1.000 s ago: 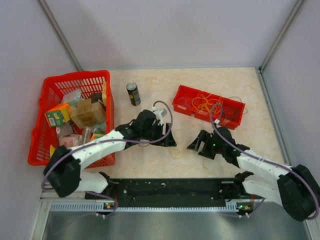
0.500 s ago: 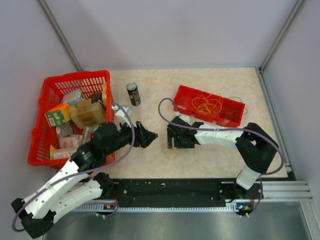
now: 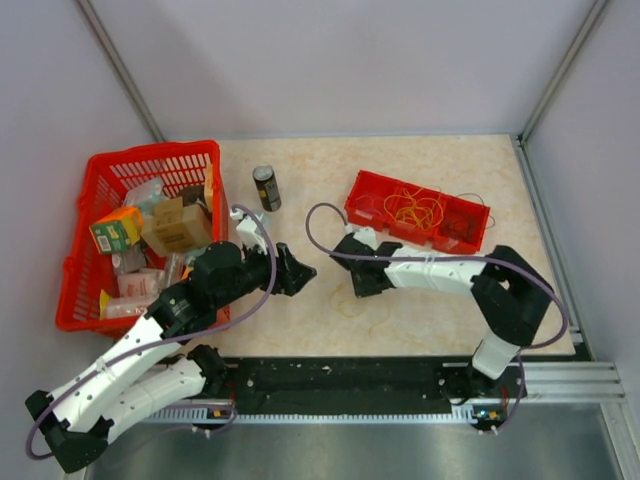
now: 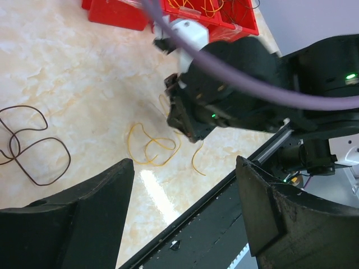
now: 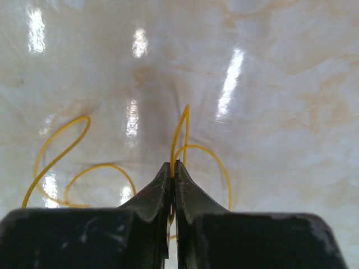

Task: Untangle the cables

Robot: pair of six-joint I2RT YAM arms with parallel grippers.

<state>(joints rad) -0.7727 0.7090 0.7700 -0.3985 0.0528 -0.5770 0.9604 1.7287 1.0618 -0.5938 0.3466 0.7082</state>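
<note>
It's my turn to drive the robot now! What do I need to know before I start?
Right gripper: shut on a yellow cable lying on the table.
Left gripper: open, holding nothing, hovering nearby.
Cables: yellow loops by the right gripper; a dark brown cable lies apart from them; more sit tangled in the red tray.
Done: the brown one looks separated.
Left: pull the yellow loops apart, then probably sort the tray's tangle.

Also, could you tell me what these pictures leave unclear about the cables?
Right wrist view: the right tool hides the near end of the yellow cable it grips.
Left wrist view: the dark cable is cut off by the left edge.
Top view: the wires in the red tray are too small to tell apart.
</note>
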